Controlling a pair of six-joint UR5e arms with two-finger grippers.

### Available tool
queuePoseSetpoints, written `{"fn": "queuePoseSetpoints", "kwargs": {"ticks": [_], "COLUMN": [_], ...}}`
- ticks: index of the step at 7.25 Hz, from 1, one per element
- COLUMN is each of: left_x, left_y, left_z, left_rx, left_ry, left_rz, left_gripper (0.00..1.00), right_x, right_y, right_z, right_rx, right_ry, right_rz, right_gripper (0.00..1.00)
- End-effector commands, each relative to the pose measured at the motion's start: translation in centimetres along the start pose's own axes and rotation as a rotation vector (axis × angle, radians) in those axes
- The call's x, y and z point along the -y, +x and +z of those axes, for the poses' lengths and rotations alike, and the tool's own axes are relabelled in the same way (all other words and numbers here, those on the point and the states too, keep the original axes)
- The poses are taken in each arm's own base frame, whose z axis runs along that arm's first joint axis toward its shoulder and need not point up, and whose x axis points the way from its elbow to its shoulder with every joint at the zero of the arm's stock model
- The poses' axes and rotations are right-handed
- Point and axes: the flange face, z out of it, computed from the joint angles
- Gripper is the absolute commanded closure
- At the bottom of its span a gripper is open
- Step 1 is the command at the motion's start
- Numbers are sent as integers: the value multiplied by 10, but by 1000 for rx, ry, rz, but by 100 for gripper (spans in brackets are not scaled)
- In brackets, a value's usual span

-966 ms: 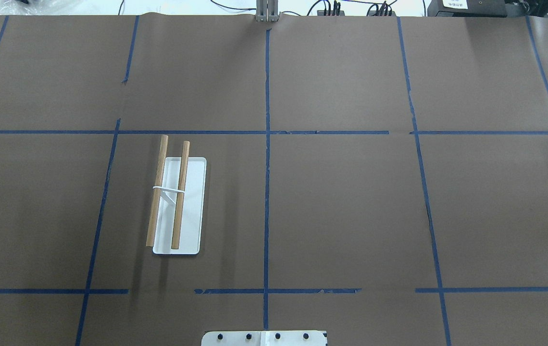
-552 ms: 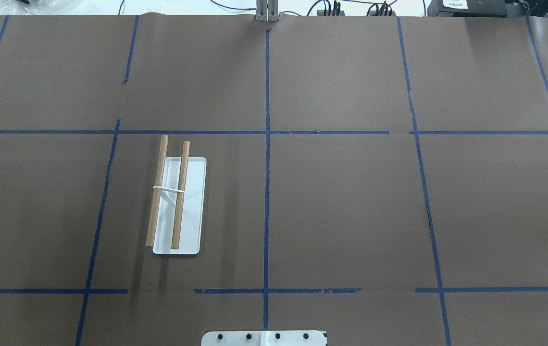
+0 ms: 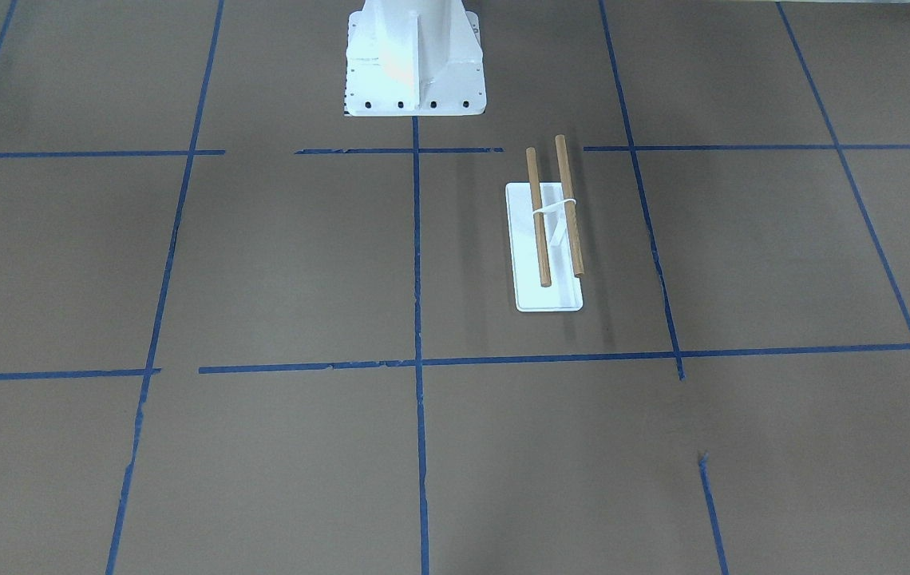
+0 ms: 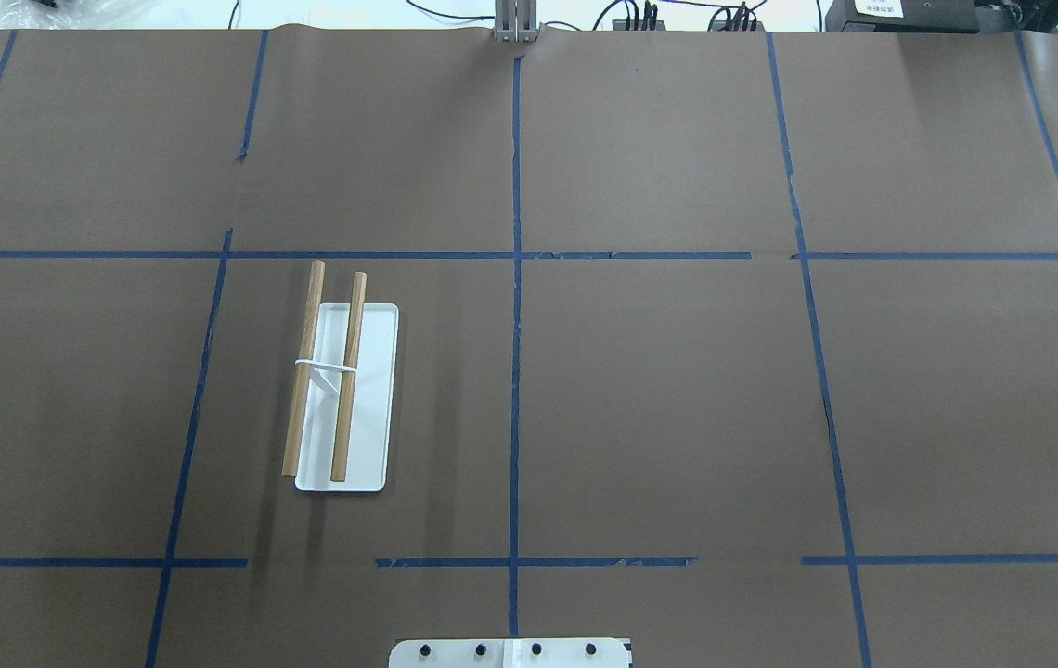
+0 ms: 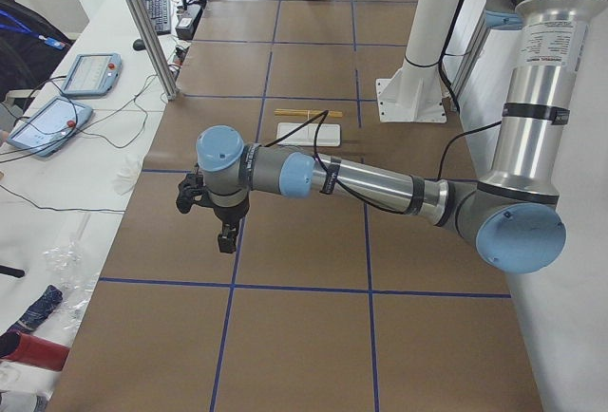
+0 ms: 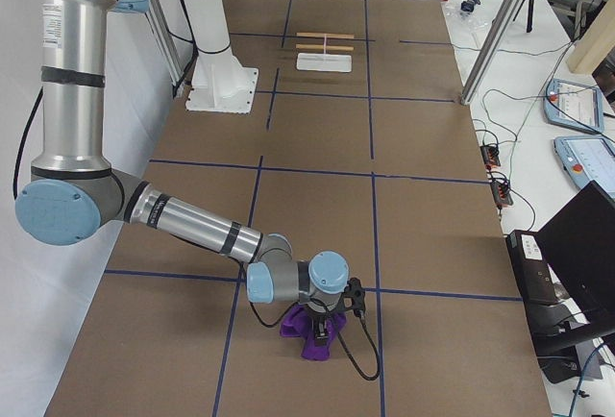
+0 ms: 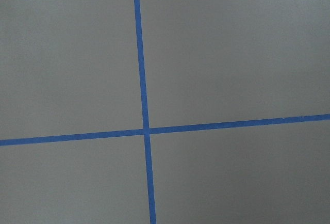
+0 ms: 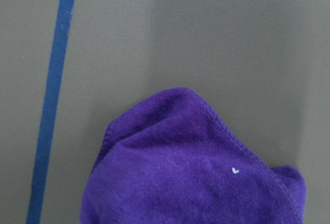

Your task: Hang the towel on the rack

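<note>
The rack (image 4: 369,399) is seen standing on the brown-covered table (image 4: 677,390), in the robot's left half. Its white base lies flat on the paper and its two wooden rods are carried parallel above it. The purple towel (image 6: 312,348) is found well apart from it, crumpled in a heap at the table's right end (close beside a crossing of blue tape lines (image 6: 373,244)). The right gripper (image 6: 323,327) is set down onto the top of that heap, pointing downward. Whether its fingers are closed on the cloth or spread cannot be told, since it is shown only from the side. From the right wrist camera only a raised fold of the towel, with a stitched hem, is seen over the paper. The left gripper (image 5: 226,239) is held above the table near its left end, pointing downward and well away from the rack; its opening cannot be judged either. A white pedestal (image 3: 415,64) is bolted at the robot's edge.
</note>
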Motion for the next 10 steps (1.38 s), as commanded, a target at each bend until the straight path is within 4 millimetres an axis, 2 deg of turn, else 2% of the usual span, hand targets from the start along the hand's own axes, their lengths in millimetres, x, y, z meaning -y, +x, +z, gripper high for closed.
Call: {"fn": "queuePoseSetpoints", "kwargs": {"ticks": [1,2,3,5,6,7,8,9,10], "left_x": [0,0,0,1,1,7,14,18,21], "left_y": [1,1,3,7,11,18,31,38,50], "left_z": [-1,-1,-3,-7,-11,-16,-18,-18,-16], "left_rx": [0,0,0,-1,-1,-4,-10,-18,-34], "left_ry": [2,2,6,14,21,34,60,91,121], "left_rz": [2,2,5,12,19,11,4,-13,-54], "left_gripper": [0,0,0,0,0,0,0,0,0], "right_x": [1,1,2,4,13,27,35,47,61], "right_y": [-6,-7,-8,-9,-18,-34,-40,-57,-92], "right_z": [9,10,10,8,-4,-43,-85,-146,-209], "right_rx": [-21,-21,-22,-30,-27,-26,-29,-40,-47], "right_ry": [-22,-24,-24,-20,8,84,170,277,326], "right_rz": [-19,-24,-29,-29,-47,-74,-81,-100,-104], "right_gripper": [57,63,100,100,100,100,100,100,100]}}
